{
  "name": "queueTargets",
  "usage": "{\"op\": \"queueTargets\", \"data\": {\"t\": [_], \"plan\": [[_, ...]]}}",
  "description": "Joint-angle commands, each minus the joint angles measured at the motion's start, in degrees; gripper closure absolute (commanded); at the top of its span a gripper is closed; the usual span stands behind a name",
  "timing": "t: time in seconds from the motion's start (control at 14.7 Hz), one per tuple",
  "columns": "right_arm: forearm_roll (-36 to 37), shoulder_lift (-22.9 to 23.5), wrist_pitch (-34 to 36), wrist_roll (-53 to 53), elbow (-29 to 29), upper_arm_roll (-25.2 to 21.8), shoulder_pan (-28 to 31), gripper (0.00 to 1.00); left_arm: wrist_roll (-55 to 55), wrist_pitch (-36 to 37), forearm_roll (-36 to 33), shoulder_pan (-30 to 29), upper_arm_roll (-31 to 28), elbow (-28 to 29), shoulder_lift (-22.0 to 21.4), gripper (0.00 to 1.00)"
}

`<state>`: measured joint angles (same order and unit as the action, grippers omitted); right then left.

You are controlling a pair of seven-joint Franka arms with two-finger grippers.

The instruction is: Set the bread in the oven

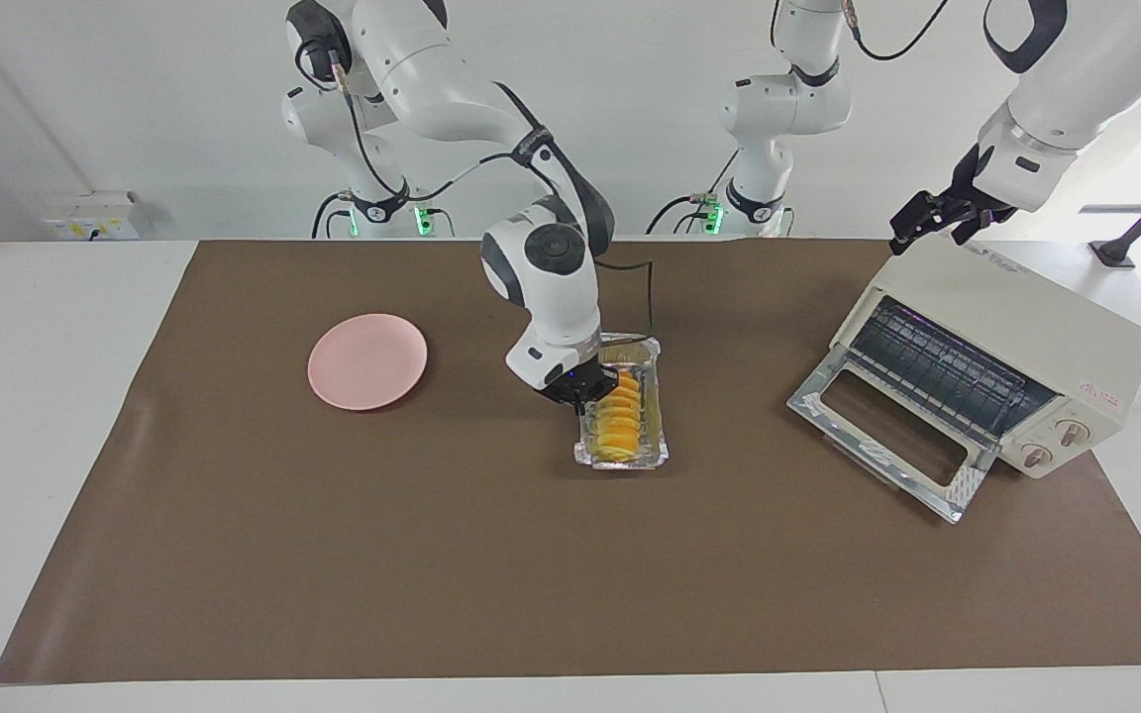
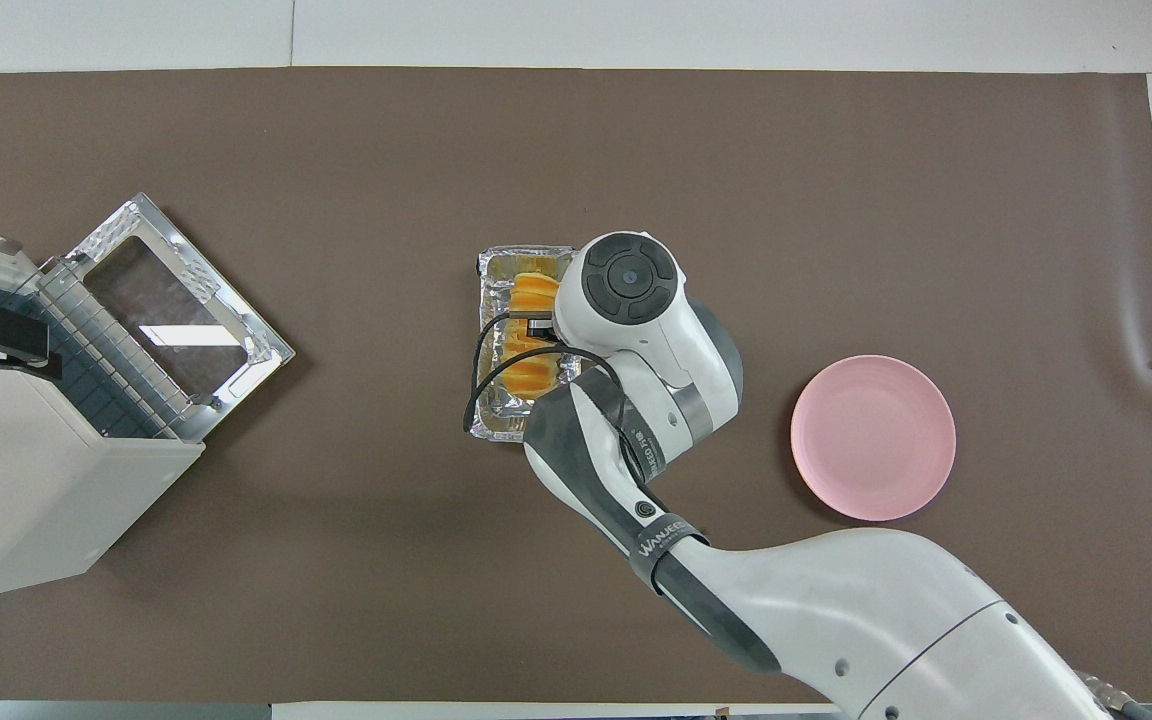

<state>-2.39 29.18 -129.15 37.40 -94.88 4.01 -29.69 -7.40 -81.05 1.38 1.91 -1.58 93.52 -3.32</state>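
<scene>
**Bread not in the oven yet, release step next**

Bread [image 1: 618, 416] sits in the foil tray [image 1: 658, 454], mid-frame in the facing view, well apart from the oven [image 1: 1026, 307] at the right edge. Right gripper [image 1: 585, 394] is down at the tray's rim beside the bread; can't tell if its fingers are clamped or apart. Left gripper [image 1: 930, 223] waits over the oven top, upper right, fingers apart. Oven door [image 1: 887, 436] is down, rack empty afaict. Plate [image 1: 367, 361], left of center, is empty too. Imo the next move is for the right gripper to let go of the tray and back away
</scene>
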Motion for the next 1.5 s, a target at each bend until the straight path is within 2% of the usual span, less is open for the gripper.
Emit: {"op": "queueTargets", "data": {"t": [0.0, 0.14, 0.27, 0.48, 0.68, 0.82, 1.09, 1.43], "plan": [[-1.2, -2.2, 8.3, 2.3, 3.8, -0.1, 0.1, 0.00, 0.0, 0.1, 0.4, -0.2, -0.1, 1.7, -1.5, 0.00], [-1.2, -6.6, 16.7, 2.2, 5.6, -0.8, 1.4, 0.00, -0.1, 0.1, 0.4, -0.2, -0.1, 1.7, -1.5, 0.00], [-1.1, -11.9, 22.9, 0.2, 5.4, -1.2, 6.0, 0.00, 0.0, 0.1, 0.4, -0.2, -0.1, 1.7, -1.5, 0.00], [-0.9, -17.7, 30.8, -12.0, 5.3, -1.5, 12.9, 0.00, -0.1, 0.1, 0.4, -0.2, -0.1, 1.7, -1.5, 0.00], [0.0, -22.7, 36.7, -28.5, 4.2, -1.5, 19.8, 0.00, 0.0, 0.1, 0.4, -0.2, -0.1, 1.7, -1.5, 0.00], [0.0, -25.6, 37.4, -36.9, 3.7, -1.5, 25.4, 0.00, -0.1, 0.1, 0.4, -0.2, -0.1, 1.7, -1.5, 0.00], [0.0, -29.2, 39.3, -43.5, 1.6, -1.5, 31.3, 0.00, -0.1, 0.1, 0.4, -0.2, -0.1, 1.7, -1.5, 0.00], [-0.1, -33.1, 41.1, -42.8, -0.2, -1.5, 32.4, 0.00, -0.1, 0.1, 0.4, -0.2, -0.1, 1.7, -1.5, 0.00]]}}
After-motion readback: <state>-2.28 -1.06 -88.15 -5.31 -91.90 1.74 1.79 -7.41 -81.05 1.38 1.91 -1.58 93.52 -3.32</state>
